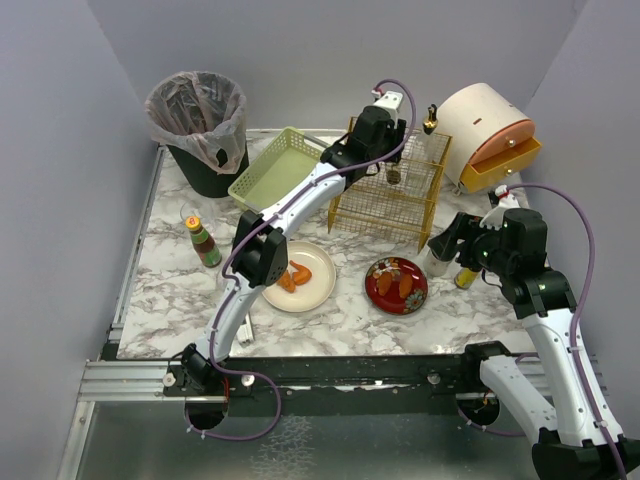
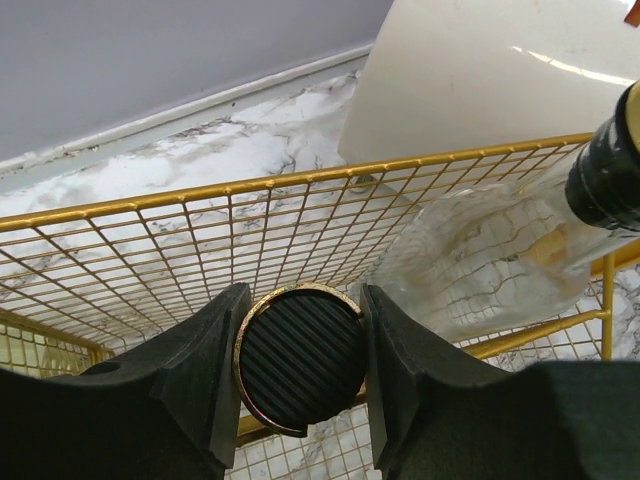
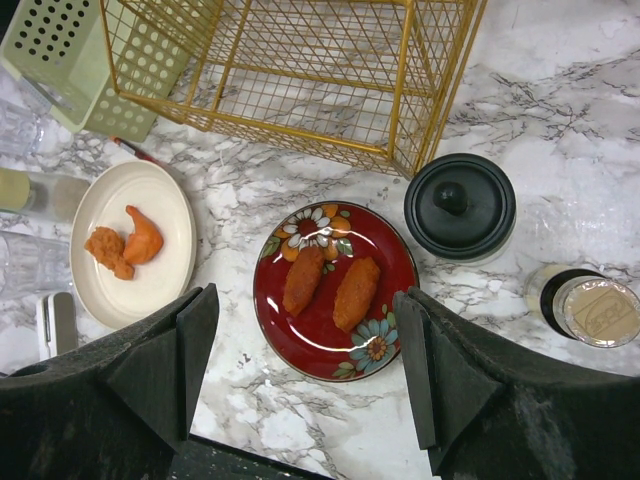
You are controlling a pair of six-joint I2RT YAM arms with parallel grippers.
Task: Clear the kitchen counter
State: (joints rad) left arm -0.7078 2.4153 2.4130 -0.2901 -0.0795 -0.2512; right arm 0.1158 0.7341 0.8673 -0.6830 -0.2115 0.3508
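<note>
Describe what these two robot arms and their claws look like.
The left arm and right arm are slim white links with chunky black joints, each trailing a looping purple cable. The left claw and right claw each have two thick black fingers.

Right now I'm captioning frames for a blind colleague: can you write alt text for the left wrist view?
The left arm's jaws pinch a round black ribbed cap with a gold rim, in front of a gold wire rack. At the right is a clear glass bottle with a black neck; the marble counter lies beyond.
</note>
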